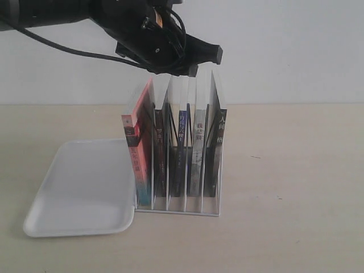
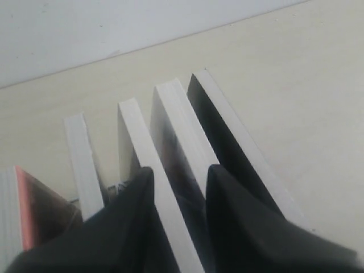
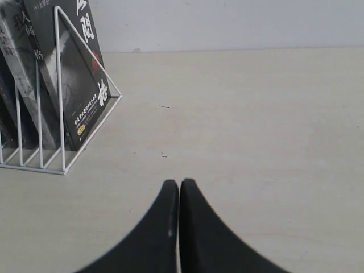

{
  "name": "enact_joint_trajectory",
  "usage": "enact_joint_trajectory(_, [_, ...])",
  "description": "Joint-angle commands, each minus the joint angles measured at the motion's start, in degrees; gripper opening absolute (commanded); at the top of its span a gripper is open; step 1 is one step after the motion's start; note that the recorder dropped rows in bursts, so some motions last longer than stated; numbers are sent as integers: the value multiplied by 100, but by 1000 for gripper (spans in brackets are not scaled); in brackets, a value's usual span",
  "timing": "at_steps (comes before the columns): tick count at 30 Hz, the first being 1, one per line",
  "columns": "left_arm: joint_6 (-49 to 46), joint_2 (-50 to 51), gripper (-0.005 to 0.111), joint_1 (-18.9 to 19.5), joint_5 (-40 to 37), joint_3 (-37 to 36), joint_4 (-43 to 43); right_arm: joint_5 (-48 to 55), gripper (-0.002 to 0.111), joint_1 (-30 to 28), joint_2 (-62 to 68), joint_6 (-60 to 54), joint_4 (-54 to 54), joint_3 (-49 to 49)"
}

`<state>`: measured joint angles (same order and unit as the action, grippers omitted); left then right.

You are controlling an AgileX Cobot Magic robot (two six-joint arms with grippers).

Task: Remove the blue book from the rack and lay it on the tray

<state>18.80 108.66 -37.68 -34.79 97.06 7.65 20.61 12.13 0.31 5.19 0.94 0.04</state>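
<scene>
The white wire rack (image 1: 177, 209) holds several upright books. The blue book (image 1: 181, 139), with its narrow dark blue spine, is the middle one. My left gripper (image 1: 192, 63) hangs just above the books' top edges. In the left wrist view this left gripper (image 2: 181, 170) is open, and its fingers straddle the white page edge of the blue book (image 2: 142, 139). Whether a finger touches the book I cannot tell. The white tray (image 1: 74, 190) lies flat to the left of the rack. My right gripper (image 3: 180, 183) is shut on nothing, held back out of the exterior view.
A pink-red book (image 1: 136, 153) leans at the rack's left end next to the tray. Black-spined books (image 1: 160, 149) and a grey-spined one (image 1: 198, 149) flank the blue book closely. A pale wall stands behind the table.
</scene>
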Motion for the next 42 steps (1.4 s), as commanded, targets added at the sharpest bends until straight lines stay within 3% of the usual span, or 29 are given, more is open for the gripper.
enact_joint_trajectory(1, [86, 109, 30, -25, 87, 24, 57, -28, 0, -19, -31, -21, -20, -4])
enact_joint_trajectory(42, [468, 323, 30, -25, -143, 24, 376, -28, 0, -19, -31, -21, -20, -4])
